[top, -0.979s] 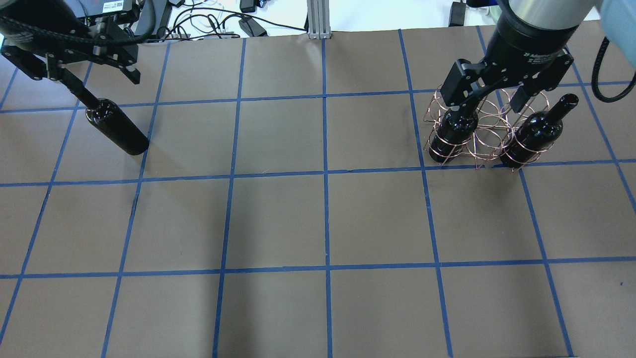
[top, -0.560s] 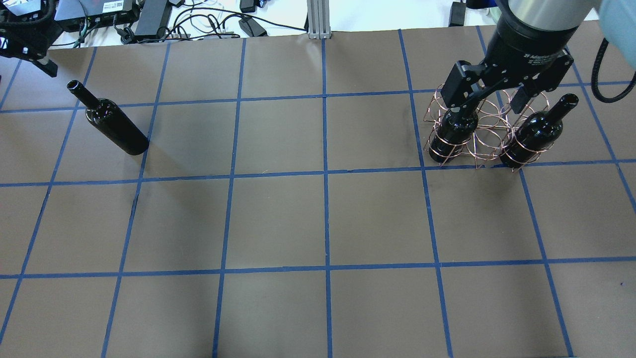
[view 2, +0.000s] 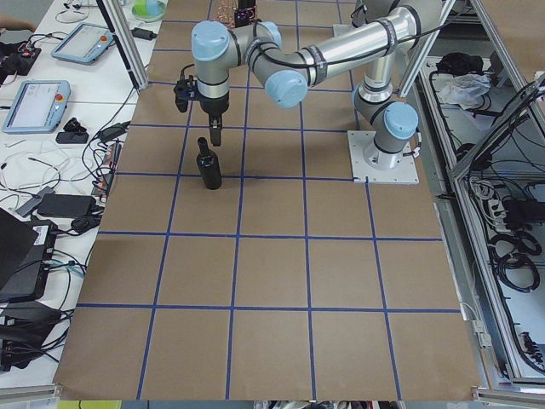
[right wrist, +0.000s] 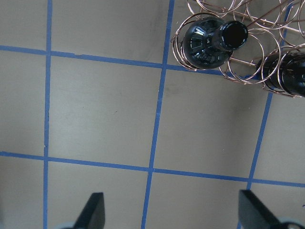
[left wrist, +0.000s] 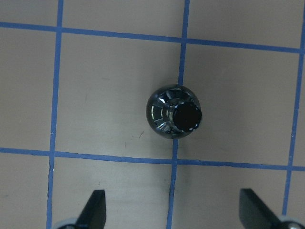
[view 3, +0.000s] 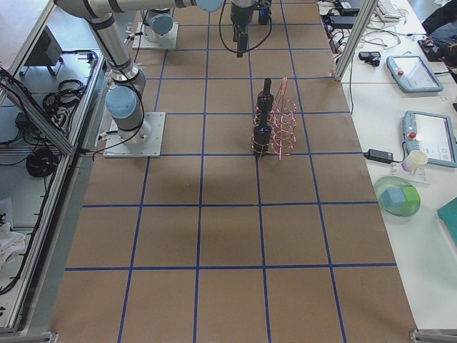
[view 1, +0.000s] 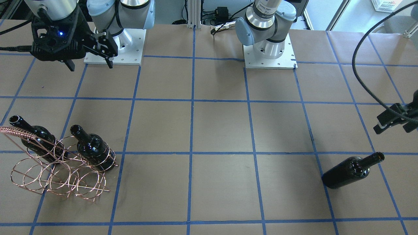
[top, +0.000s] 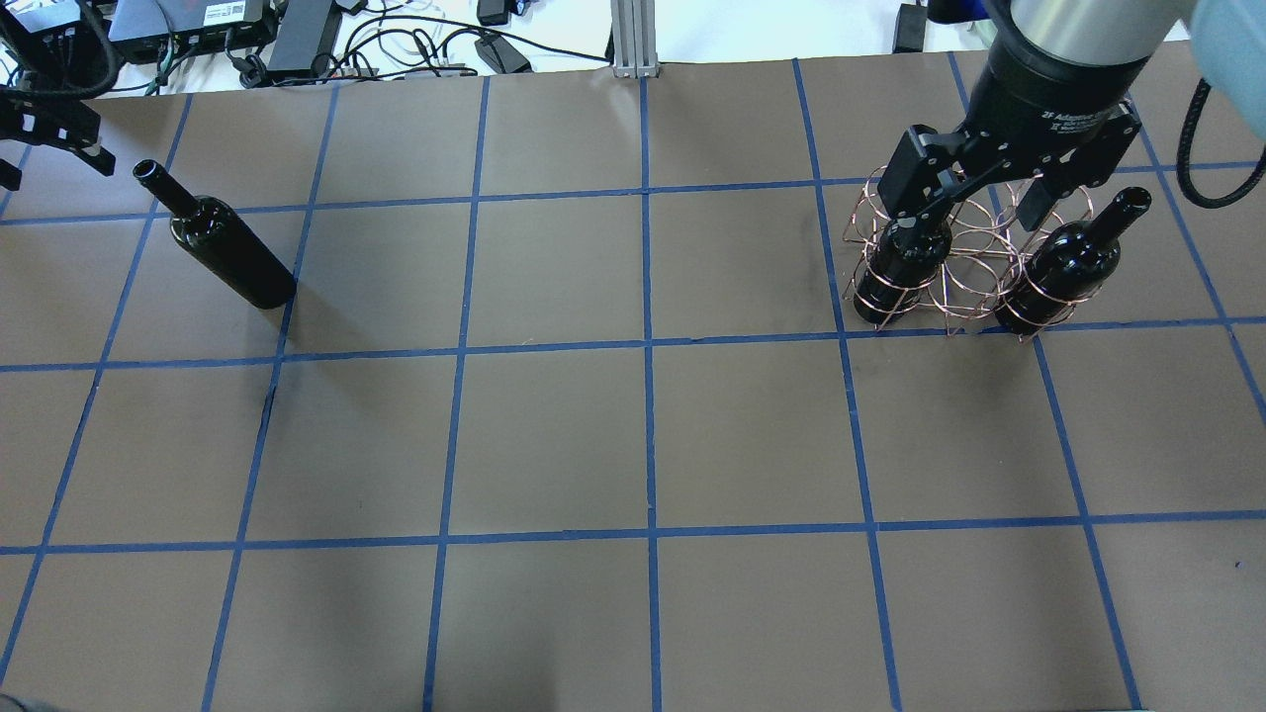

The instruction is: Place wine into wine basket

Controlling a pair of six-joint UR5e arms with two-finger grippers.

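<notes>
Left tool [left wrist: 174,212] approaching wine [top: 232,252], right tool [top: 974,208] marked "2F Adaptive"

Both hover pointing down, the left tool [left wrist: 172,192] and right tool [right wrist: 171,194] alike — jaws spread wide.

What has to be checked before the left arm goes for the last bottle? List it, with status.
1. Loose bottle upright: ok.
2. Left tool open: ok, fingers wide apart.
3. Left tool around the neck: not ok, it hangs clear of the bottle.
4. Free rings in the wine basket: ok, only two bottles stand in it.
5. Right tool let go: ok, open, empty, raised off the basket.
6. Path between bottle and basket: ok, nothing lies there.
</notes>
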